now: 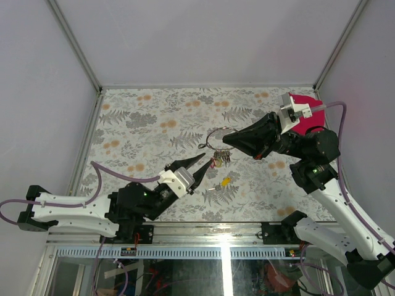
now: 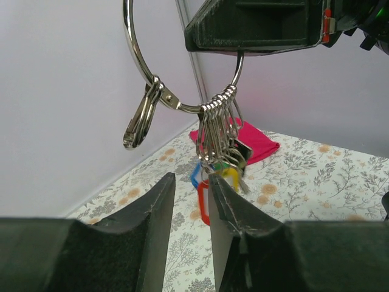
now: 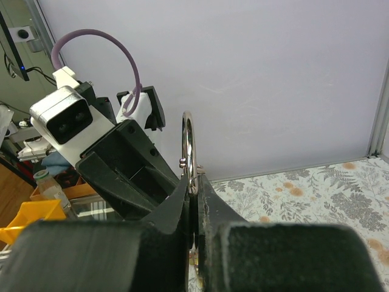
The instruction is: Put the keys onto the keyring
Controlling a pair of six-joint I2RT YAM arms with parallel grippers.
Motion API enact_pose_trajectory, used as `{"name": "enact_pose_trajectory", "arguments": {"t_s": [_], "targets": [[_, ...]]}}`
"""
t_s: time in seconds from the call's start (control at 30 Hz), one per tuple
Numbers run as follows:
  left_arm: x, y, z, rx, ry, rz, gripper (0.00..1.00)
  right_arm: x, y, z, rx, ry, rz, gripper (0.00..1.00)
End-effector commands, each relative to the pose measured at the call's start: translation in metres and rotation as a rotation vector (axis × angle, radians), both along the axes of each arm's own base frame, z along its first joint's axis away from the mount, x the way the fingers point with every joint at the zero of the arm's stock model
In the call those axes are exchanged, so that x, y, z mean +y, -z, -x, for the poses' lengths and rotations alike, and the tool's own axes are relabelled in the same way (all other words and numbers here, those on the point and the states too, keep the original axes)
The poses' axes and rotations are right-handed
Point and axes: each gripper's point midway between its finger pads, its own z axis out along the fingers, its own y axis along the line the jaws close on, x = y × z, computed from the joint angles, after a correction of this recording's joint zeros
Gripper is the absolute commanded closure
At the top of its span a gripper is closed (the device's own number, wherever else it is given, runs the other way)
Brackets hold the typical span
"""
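My right gripper (image 1: 227,141) is shut on a large silver keyring (image 1: 216,137) and holds it in the air above the table. In the right wrist view the keyring (image 3: 189,143) stands edge-on, pinched between the fingertips (image 3: 182,188). Several small rings (image 2: 219,118) hang from the keyring (image 2: 137,58), carrying keys (image 2: 214,176) with red, blue, yellow and green heads. The bunch also shows in the top view (image 1: 220,161). My left gripper (image 1: 202,166) is partly closed just below and left of the bunch; the red head shows between its fingers (image 2: 159,213). One yellow-headed key (image 1: 226,181) lies on the table.
A pink cloth (image 1: 307,114) lies at the back right under the right arm, also in the left wrist view (image 2: 258,141). The flowered table (image 1: 154,117) is walled on three sides. A small pale item (image 1: 212,189) lies near the yellow key.
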Motion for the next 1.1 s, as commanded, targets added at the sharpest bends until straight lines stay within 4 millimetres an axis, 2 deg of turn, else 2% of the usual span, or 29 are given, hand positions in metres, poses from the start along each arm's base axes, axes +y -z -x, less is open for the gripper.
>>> {"name": "enact_pose_trajectory", "arguments": {"t_s": [0.0, 0.6, 0.97, 1.07], "targets": [[0.007, -0.032, 0.000, -0.018, -0.012, 0.090, 0.71, -0.011, -0.031, 0.018, -0.112, -0.004, -0.061, 1.00], [-0.009, -0.034, -0.003, -0.045, -0.037, 0.060, 0.72, -0.010, -0.029, 0.021, -0.110, -0.026, -0.056, 1.00], [-0.005, -0.032, -0.004, -0.057, -0.043, 0.036, 0.71, -0.011, -0.030, 0.021, -0.114, -0.021, -0.052, 1.00], [-0.003, -0.029, -0.003, -0.055, -0.037, 0.023, 0.69, -0.011, -0.030, 0.021, -0.117, -0.018, -0.051, 1.00]]}}
